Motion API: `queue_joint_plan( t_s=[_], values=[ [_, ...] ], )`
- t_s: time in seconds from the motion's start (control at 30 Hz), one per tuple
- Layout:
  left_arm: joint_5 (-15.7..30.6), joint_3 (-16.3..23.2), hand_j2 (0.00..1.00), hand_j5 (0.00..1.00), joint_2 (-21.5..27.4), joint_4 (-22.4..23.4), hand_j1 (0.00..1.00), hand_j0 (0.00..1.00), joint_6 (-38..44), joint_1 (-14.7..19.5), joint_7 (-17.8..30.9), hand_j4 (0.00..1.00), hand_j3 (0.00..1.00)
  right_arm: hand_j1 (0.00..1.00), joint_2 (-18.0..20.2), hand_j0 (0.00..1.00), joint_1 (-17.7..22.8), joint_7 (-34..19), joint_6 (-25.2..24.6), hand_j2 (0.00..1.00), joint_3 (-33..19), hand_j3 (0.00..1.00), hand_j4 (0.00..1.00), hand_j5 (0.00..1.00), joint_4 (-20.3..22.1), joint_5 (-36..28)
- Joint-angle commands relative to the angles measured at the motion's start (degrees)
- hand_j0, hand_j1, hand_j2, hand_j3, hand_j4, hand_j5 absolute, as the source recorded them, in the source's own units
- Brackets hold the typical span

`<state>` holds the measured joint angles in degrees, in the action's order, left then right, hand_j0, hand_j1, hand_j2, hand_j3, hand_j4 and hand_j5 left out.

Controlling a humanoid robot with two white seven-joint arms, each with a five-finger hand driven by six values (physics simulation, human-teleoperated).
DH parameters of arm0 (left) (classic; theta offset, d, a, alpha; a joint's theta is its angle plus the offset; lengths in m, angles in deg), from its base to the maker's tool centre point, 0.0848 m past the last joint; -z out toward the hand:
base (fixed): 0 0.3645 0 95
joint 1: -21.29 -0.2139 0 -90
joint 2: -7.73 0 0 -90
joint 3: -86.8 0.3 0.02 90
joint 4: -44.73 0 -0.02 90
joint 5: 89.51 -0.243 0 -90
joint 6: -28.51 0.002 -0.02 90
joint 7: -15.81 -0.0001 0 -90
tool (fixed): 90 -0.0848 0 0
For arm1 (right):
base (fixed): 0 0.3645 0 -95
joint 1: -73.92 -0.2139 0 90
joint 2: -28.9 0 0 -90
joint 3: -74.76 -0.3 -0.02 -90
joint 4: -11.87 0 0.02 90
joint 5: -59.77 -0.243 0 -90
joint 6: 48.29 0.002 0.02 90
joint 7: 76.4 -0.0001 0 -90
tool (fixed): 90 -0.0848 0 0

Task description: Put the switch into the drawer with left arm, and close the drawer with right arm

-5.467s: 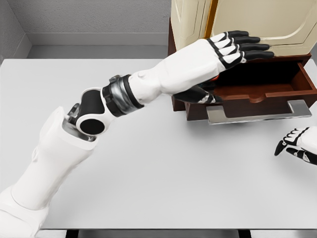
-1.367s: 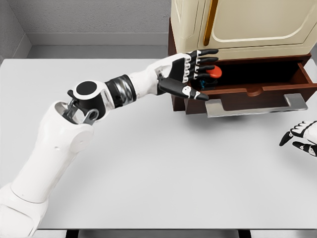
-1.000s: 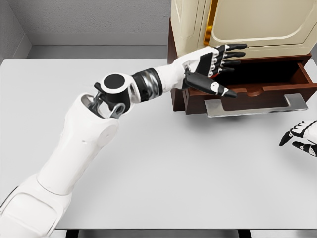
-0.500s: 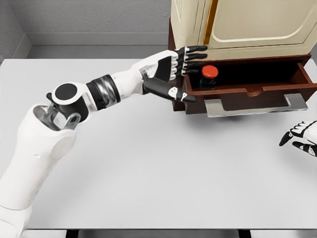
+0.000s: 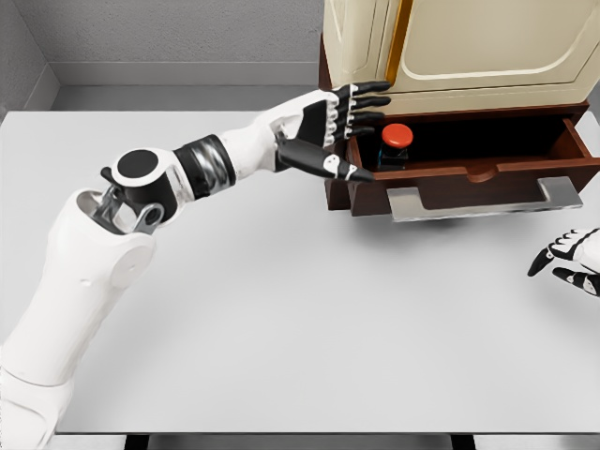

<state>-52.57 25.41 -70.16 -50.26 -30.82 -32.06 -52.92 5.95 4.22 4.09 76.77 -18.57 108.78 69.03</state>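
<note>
Switch [image 5: 396, 142] in open drawer [image 5: 469, 172], left robot hand [image 5: 333, 127] beside.

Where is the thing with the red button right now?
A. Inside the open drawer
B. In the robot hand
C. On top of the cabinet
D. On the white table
A. The switch with its red top sits inside the open drawer, at its left end, and the left robot hand beside it has its fingers spread and holds nothing.
</note>
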Motion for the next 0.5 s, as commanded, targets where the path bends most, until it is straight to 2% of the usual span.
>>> queue_joint_plan(
  t_s=[0.0,0.23,0.37,0.47],
  values=[
    [-0.1,0.9,1.0,1.0,-1.5,1.0,1.0,1.0,0.0,0.0,0.0,1.0,1.0,0.5,0.1,0.5,0.0,0.0,-0.1,0.5,0.0,0.5,0.5,0.5,0.0,-0.4],
    [-3.6,2.0,1.0,1.0,-6.8,2.8,1.0,1.0,0.0,0.5,0.0,1.0,1.0,0.5,0.2,0.5,0.0,0.0,-0.1,0.5,0.0,0.5,0.5,0.5,-0.1,-0.4],
    [-3.5,1.4,1.0,1.0,-6.2,2.5,1.0,1.0,0.0,1.1,0.0,1.0,1.0,0.5,0.1,0.5,0.0,0.0,-0.1,0.5,0.0,0.5,0.5,0.5,-0.1,-0.4],
    [-3.1,0.0,1.0,1.0,-3.9,2.5,1.0,1.0,0.0,1.1,0.0,1.0,1.0,0.5,0.1,0.5,0.0,0.0,-0.1,0.5,0.0,0.5,0.5,0.5,-0.1,-0.4]
  ],
)
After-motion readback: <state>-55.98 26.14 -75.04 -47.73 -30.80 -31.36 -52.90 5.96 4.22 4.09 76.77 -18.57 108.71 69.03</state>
